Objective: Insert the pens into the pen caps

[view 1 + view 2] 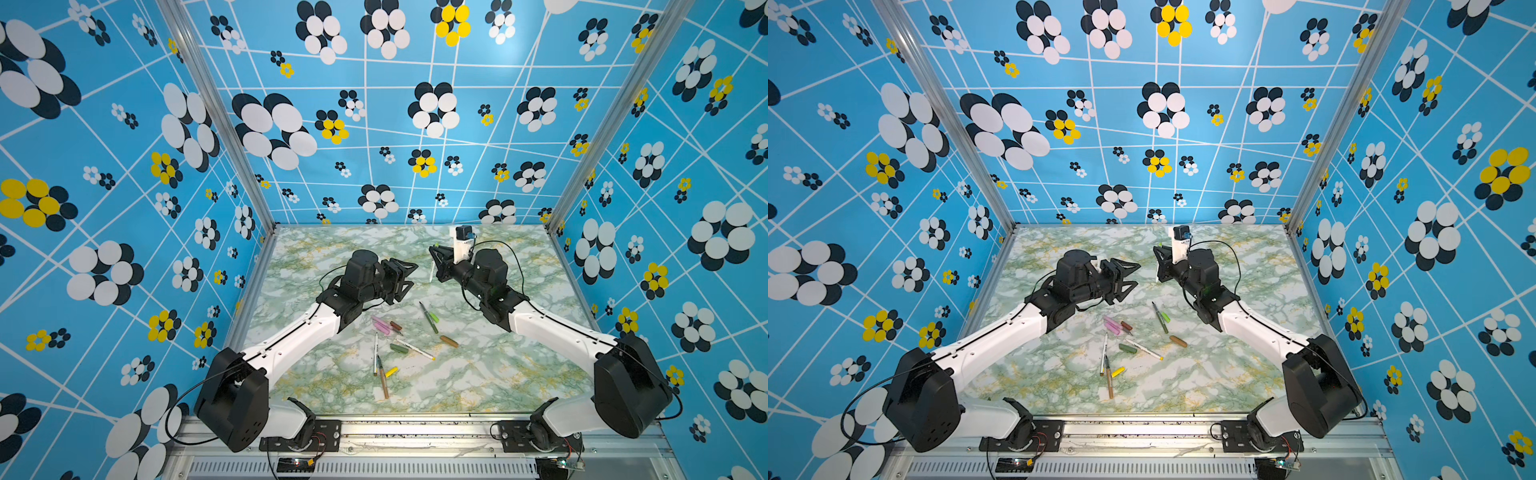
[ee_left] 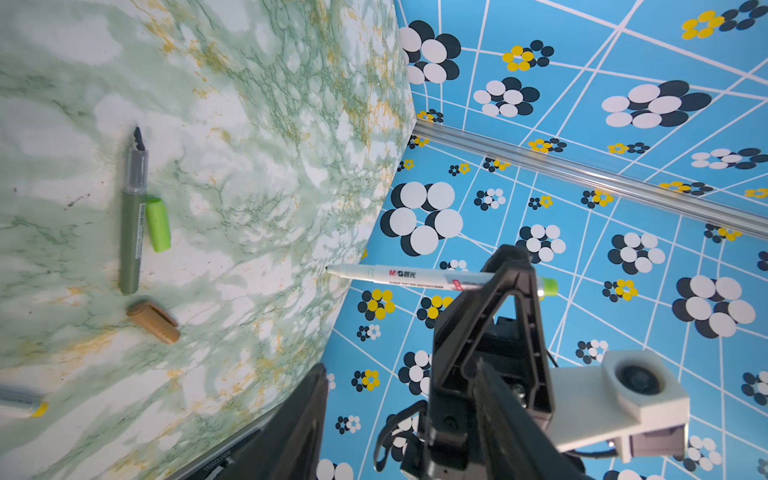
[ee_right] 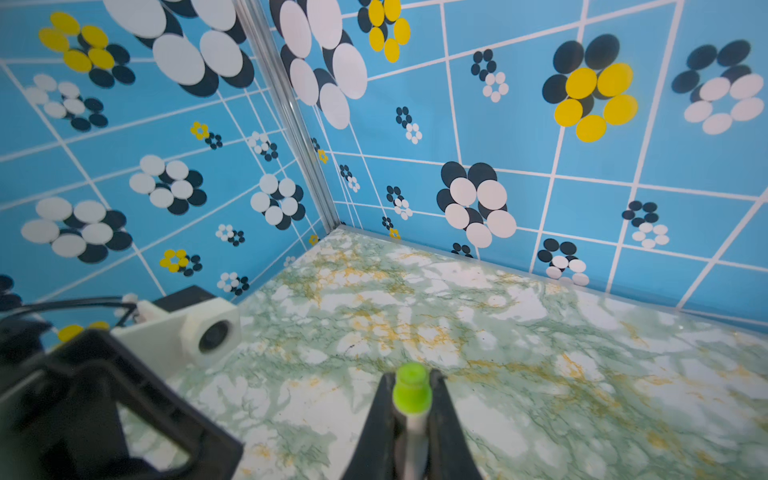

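left gripper (image 1: 411,275) raised, aimed 3 o'clock, apart | right gripper (image 3: 411,376) raised, aimed 10 o'clock, clamps pen (image 1: 432,273) | pen axis 12–6 in a top view, tip toward 6

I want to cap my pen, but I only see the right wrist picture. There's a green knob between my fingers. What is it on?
Observer: It's the back end of a white pen. The right gripper is shut on it, and its pointed tip is bare.
Operator: Where's a green cap?
Observer: A light green cap lies on the table, right beside a dark green pen.
Operator: Is the other hand holding anything?
Observer: No. In both top views the left gripper is open and empty.
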